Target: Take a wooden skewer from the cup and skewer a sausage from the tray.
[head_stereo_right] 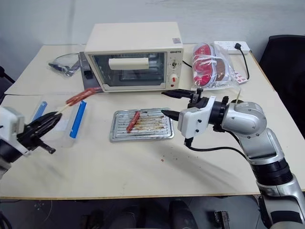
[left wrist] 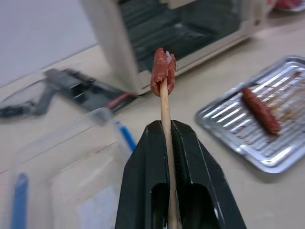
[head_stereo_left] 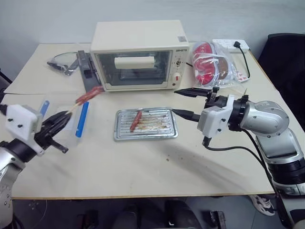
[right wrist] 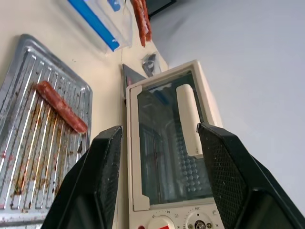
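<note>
Sausage (left wrist: pixel 163 70) on wooden skewer (left wrist: pixel 167 131), left pincer (left wrist: pixel 167 131) clamping.

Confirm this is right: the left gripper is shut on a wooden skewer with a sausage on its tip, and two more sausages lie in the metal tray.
Not quite. The left gripper is shut on the wooden skewer with a sausage on its tip, but the metal tray holds one sausage, not two. The left eye view shows it, and so does the right wrist view.

Even, bright indoor light; soft shadows on the table (head_stereo_left: pixel 143 162); the left wrist view's background is blurred.
</note>
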